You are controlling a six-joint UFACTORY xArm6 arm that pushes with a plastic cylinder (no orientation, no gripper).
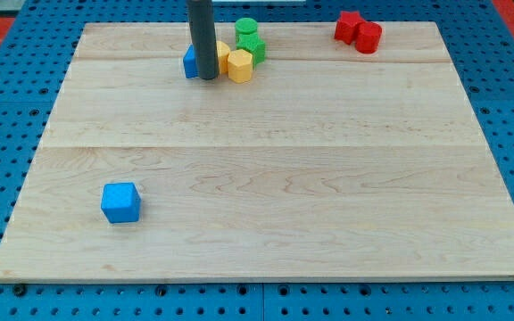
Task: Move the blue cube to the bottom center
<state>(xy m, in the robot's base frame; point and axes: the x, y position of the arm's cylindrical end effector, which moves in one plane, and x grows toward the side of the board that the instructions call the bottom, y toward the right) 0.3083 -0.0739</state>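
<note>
While my tip (208, 78) sits far back beside a second blue block (189, 61), no claw exists; the blue cube (120, 202) rests near-left on the surface (328, 178).

the blue cube (120, 201) sits flat on the wooden board, near the view's bottom left, one corner turned slightly toward the bottom, well apart from the other blocks.
</note>
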